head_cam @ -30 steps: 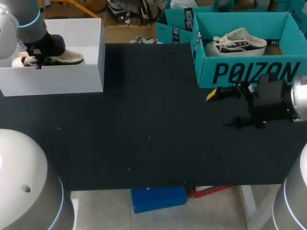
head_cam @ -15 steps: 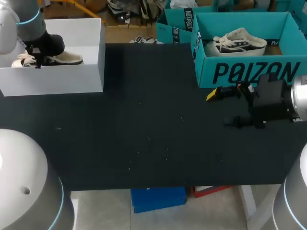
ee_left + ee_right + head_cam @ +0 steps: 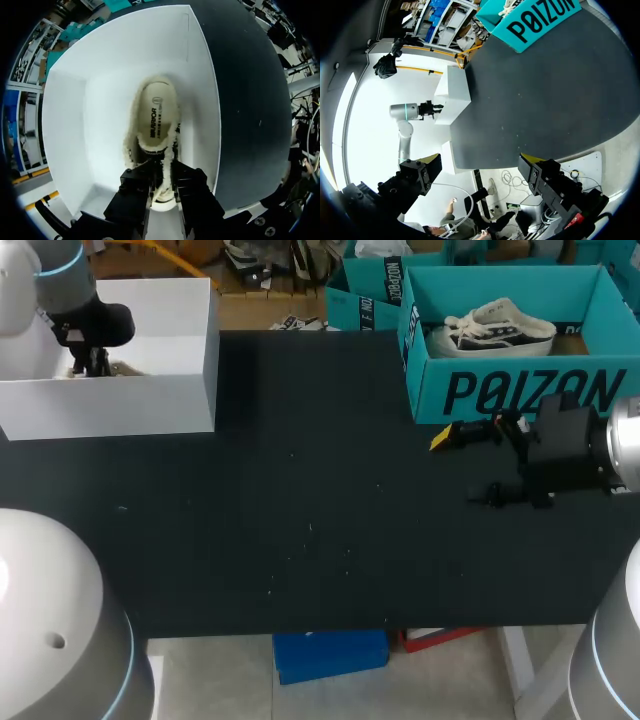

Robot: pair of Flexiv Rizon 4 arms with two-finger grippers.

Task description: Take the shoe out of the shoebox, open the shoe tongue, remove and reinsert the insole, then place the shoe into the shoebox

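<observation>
Our left gripper (image 3: 162, 171) is letting go of the heel rim of the cream fleece-lined shoe (image 3: 156, 117) lying in the white cardboard shoebox (image 3: 90, 100). Its yellow tips are hidden, and overhead the box wall hides most of the shoe. Our right gripper (image 3: 480, 162) stands wide open.
</observation>
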